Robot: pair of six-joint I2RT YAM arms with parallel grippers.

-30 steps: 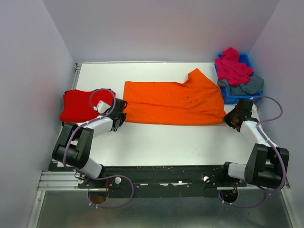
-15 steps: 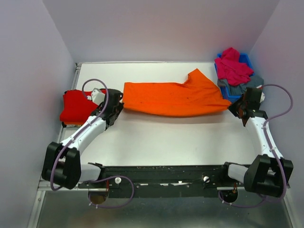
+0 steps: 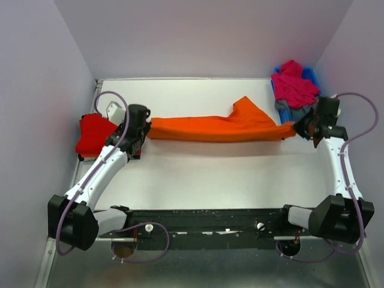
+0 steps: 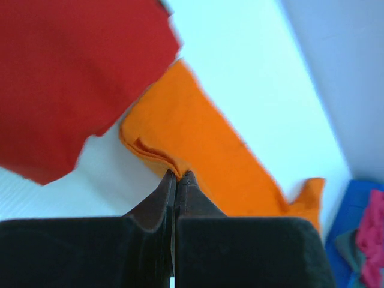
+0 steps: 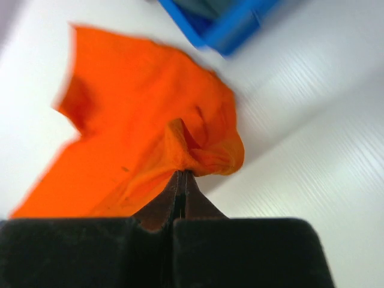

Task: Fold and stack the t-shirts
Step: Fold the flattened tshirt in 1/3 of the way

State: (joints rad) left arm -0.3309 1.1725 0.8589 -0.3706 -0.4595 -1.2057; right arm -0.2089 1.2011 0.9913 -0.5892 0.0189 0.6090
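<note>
**Orange shirt held at both ends**

The orange t-shirt (image 3: 216,128) is pinched at its left end by the left gripper (image 3: 146,127), which is closed tight on the cloth. Its right end is pinched the same way by the right gripper (image 3: 298,127). The shirt is stretched between them over the table (image 3: 198,174). The red t-shirt (image 3: 93,135) is laid at the left side. The pink t-shirt (image 3: 294,84) and grey-blue t-shirt (image 3: 292,110) are piled in the blue bin (image 3: 312,75).

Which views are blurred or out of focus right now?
Top external: sharp, evenly lit, with a soft shadow along the near edge of the orange t-shirt. Left wrist: red t-shirt edges smeared, far end soft. Right wrist: blurriest, with the orange t-shirt's outline smeared and the blue bin out of focus.
</note>
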